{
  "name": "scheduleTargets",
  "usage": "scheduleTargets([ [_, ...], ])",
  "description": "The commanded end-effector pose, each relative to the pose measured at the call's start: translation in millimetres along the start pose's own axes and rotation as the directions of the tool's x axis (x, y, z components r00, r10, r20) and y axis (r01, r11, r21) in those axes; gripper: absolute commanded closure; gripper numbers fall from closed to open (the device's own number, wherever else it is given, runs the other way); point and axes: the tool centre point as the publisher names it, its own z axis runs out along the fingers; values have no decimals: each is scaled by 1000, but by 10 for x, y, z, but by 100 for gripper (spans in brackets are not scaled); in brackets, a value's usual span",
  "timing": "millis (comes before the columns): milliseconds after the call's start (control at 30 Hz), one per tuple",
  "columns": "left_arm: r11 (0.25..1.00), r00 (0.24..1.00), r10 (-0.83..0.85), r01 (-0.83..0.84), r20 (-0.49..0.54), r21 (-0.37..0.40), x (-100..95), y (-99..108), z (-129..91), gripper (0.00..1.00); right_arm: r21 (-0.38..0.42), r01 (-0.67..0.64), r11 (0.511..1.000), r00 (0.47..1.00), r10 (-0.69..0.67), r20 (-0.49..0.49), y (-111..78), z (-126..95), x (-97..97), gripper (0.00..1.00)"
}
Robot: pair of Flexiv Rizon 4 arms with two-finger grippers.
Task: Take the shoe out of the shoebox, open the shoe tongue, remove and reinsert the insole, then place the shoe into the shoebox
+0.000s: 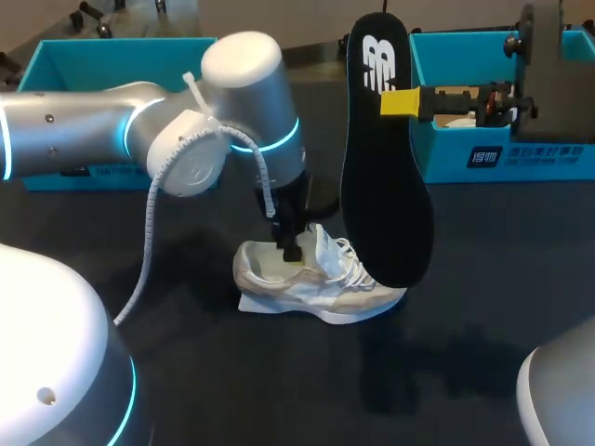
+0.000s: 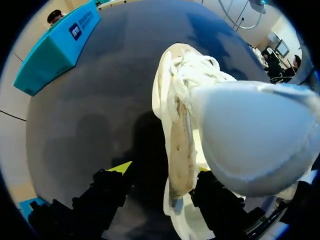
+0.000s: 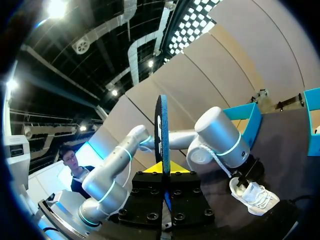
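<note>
A white shoe (image 1: 316,279) stood upright on the dark table (image 1: 186,372), outside both boxes. The left gripper (image 1: 290,249) sat at the heel opening, its fingers apart and straddling the collar wall. The right gripper (image 3: 164,172) was clamped on the black insole (image 1: 386,167), held upright and covering the shoe's toe. At the back, the left arm (image 1: 139,125) partly hid one teal shoebox (image 1: 93,60). The other shoebox (image 1: 539,153) stood behind the right gripper.

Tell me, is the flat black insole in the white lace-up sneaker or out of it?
Out. The right gripper holds the flat black insole up in the air, above the white lace-up sneaker on the table.
</note>
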Motion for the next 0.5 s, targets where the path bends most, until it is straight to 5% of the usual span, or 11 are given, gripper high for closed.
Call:
scheduleTargets([
  [33,1000,1000,5,-5,-14,2,-21,-12,84,50,-15,-1,1000,1000,1,10,-60,25,82,100],
  [233,1000,1000,6,-5,-30,8,8,-54,86,58,-15,-1,1000,1000,1,10,-60,25,82,100],
  [333,1000,999,9,-9,-33,9,29,-58,78,75,-15,-1,1000,1000,1,10,-60,25,82,100],
  [367,1000,999,13,-12,-44,11,34,-54,78,99,-15,-1,1000,1000,1,10,-60,25,82,100],
  [500,999,996,48,-47,-74,18,56,-41,73,100,-15,-1,1000,1000,1,10,-60,25,82,100],
])
